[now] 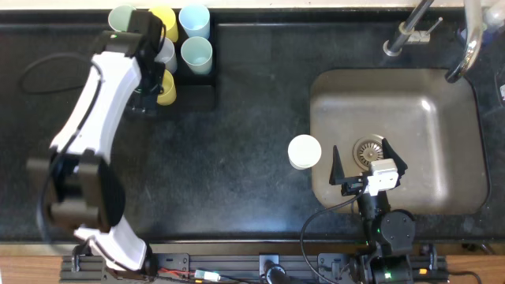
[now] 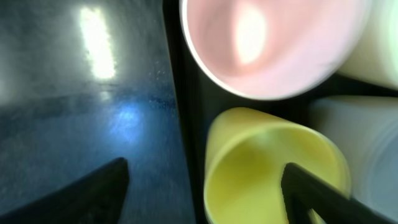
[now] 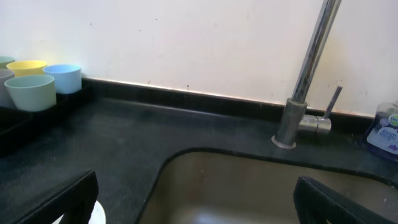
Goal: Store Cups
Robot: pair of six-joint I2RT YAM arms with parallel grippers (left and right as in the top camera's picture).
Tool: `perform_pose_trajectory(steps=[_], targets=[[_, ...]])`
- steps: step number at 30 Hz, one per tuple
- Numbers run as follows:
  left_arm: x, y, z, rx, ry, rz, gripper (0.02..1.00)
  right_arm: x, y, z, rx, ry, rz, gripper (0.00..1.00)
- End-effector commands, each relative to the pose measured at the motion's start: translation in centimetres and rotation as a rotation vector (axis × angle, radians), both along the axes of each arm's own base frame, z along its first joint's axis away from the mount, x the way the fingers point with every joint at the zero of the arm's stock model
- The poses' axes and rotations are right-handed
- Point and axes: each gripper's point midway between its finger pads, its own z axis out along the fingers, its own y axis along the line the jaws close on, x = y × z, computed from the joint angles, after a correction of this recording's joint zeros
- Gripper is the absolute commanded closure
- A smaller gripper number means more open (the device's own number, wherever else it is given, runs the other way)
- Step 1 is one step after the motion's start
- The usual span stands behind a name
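Left gripper (image 2: 205,198) jaws open astride yellow cup (image 2: 267,168), its rim cut off, pink cup (image 2: 267,43) blurred, right gripper (image 1: 368,161) jaws open over sink (image 1: 442,102), bottle (image 3: 384,134) label illegible

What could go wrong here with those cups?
The yellow cup looks tilted in the tray, with one finger of the open left gripper at its rim; pulling away could tip it against the pink cup. The white cup stands at the sink edge beside the open right gripper; a nudge might drop it in.
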Motion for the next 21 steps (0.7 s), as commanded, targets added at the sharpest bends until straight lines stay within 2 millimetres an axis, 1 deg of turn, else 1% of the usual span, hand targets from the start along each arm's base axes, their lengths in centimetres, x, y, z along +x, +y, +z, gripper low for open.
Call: perform_pose_trajectory(steps=[1,2,4,5,7,9,10,12,13,14,16,21], targets=[[-0.8,2.0,11.1,0.133,-0.299,-0.062,0.049,0.0,0.0,-0.3,-0.002,-0.002,0.004,0.003],[-0.6,2.4,13.5,0.19,-0.365,-0.12,0.02,0.0,0.0,-0.3,-0.002,-0.002,0.004,0.003],[0.3,2.6,18.9,0.34,-0.516,-0.312,0.02,0.0,0.0,-0.3,-0.002,-0.001,0.004,0.005],[0.7,2.3,21.4,0.417,-0.588,-0.422,0.02,0.0,0.0,-0.3,-0.002,-0.002,0.004,0.005],[1.2,0.7,26.6,0.6,-0.771,-0.696,0.018,0.0,0.0,-0.3,-0.002,-0.001,0.004,0.007],[0.5,-1.5,29.9,0.757,-0.942,-0.924,0.018,0.0,0.0,-0.3,-0.002,-0.002,0.004,0.007],[-0.5,-2.7,31.1,0.845,-1.029,-1.023,0.018,0.0,0.0,-0.3,-0.002,-0.002,0.004,0.003],[-2.8,-4.3,31.8,0.977,-1.142,-1.133,0.018,0.0,0.0,-0.3,-0.002,-0.002,0.004,0.007],[-4.2,-4.9,31.6,1.03,-1.19,-1.172,0.018,0.0,0.0,-0.3,-0.002,-0.002,0.004,0.005],[-5.5,-5.3,30.9,1.065,-1.228,-1.195,0.018,0.0,0.0,-0.3,-0.002,-0.002,0.004,0.009],[-7.5,-5.6,29.1,1.094,-1.266,-1.215,0.018,0.0,0.0,-0.3,-0.002,-0.002,0.004,0.001],[-11.3,-5.1,22.5,1.098,-1.267,-1.212,0.018,0.0,0.0,-0.3,-0.002,-0.002,0.004,0.005]])
